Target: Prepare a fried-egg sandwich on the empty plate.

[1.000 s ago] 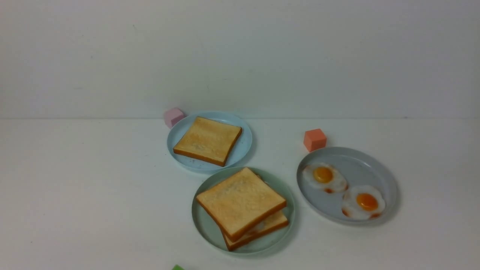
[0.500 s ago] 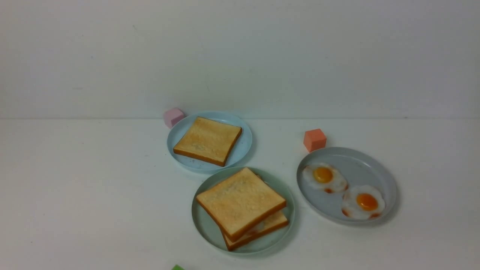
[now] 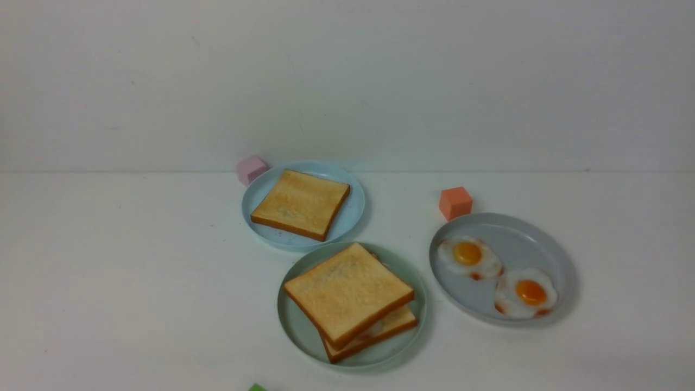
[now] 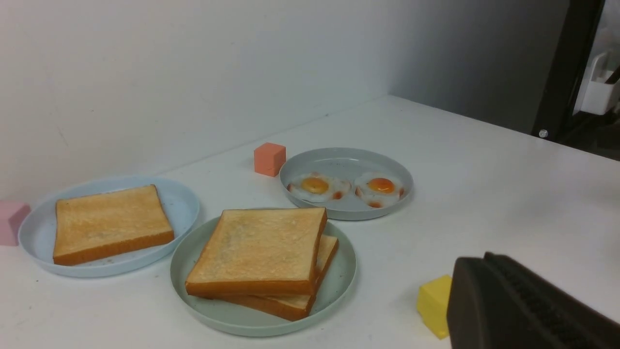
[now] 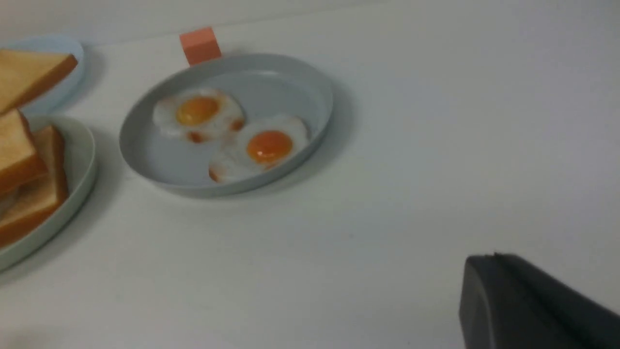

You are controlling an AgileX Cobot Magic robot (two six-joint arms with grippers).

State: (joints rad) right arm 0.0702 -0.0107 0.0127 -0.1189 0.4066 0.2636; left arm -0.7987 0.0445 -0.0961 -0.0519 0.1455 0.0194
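Two toasts (image 3: 348,293) inside mint plate's rim (image 3: 293,339)

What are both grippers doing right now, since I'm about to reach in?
Left gripper: closed, holding nothing.
Right gripper: closed, holding nothing.

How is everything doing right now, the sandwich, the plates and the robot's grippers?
sandwich: stacked, top slice askew
green plate: holding the sandwich
blue plate: holding one toast slice
grey plate: holding two fried eggs
left gripper: shut
right gripper: shut
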